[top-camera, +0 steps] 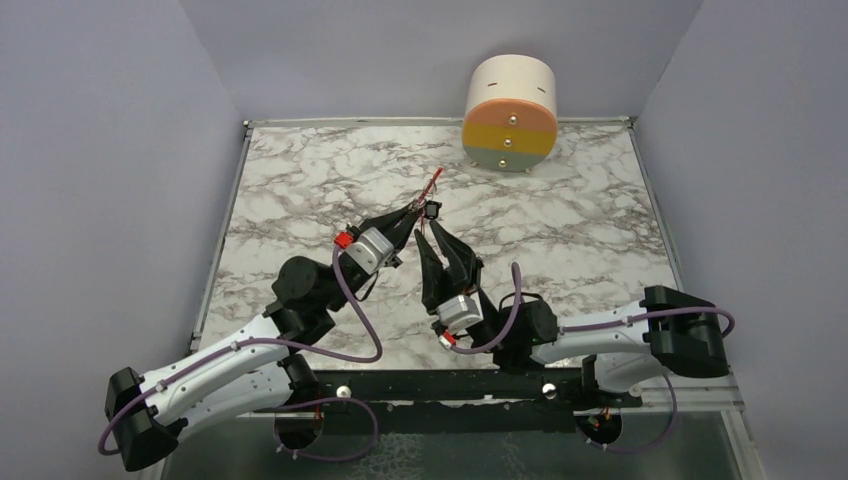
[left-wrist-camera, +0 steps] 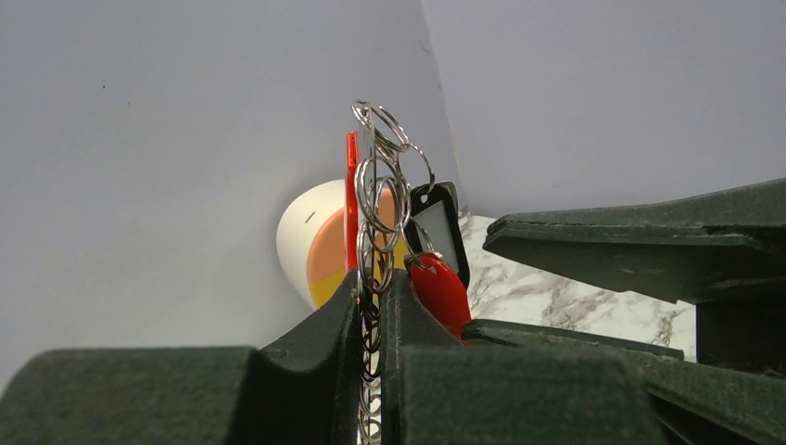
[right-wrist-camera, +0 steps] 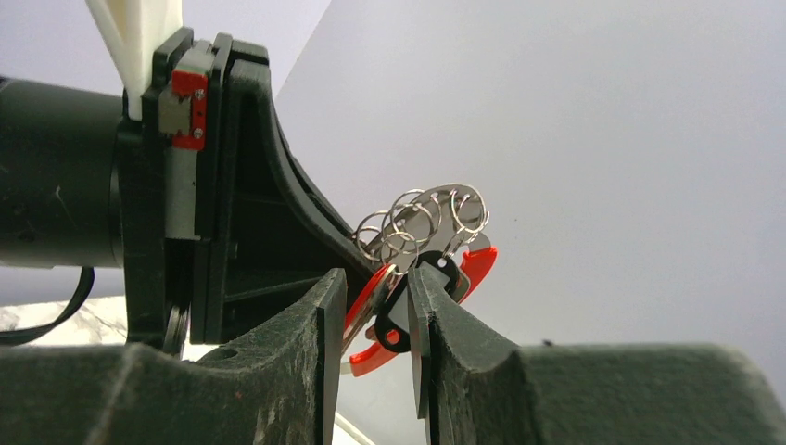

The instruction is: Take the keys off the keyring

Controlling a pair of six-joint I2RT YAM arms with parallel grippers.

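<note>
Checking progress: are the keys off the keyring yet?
No, on it: red-headed key and dark-headed key hang from the keyring, pinched in the left tool.

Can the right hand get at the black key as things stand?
Likely yes: the left hand holds the chain up off the table, and the black key hangs free at the gap between the fingers of the right hand.
</note>
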